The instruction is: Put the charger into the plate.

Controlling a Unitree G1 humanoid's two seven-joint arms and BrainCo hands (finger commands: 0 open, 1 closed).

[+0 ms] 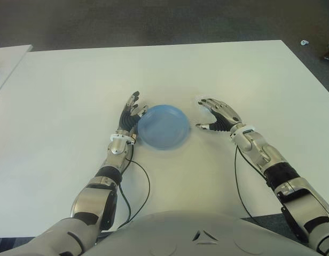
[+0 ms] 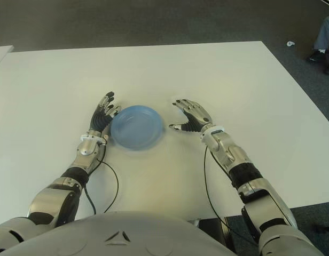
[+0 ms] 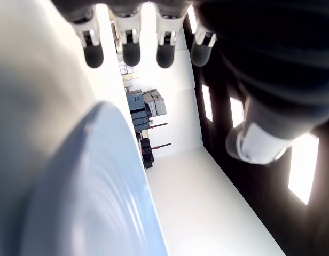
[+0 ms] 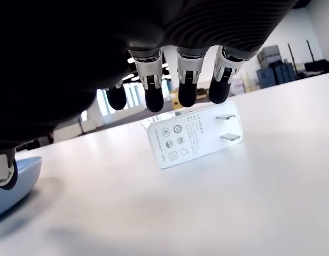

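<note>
Four fingers of the right hand (image 1: 218,114) are seen arched and loosely spread above the charger (image 4: 194,134), gripping nothing. In the eye views the charger is almost wholly hidden under that hand; only in the right wrist view is it shown, a white block lying on the table (image 1: 73,80) with its printed face and two flat prongs exposed, just right of the blue plate (image 1: 163,126). The left hand (image 1: 130,113) is held with fingers straight and relaxed against the plate's left rim; whether they touch cannot be told. Bare white tabletop is left all around, its far and right edges bordered by dark carpet (image 1: 154,21). A second table (image 1: 7,58) is cut off at the left.
</note>
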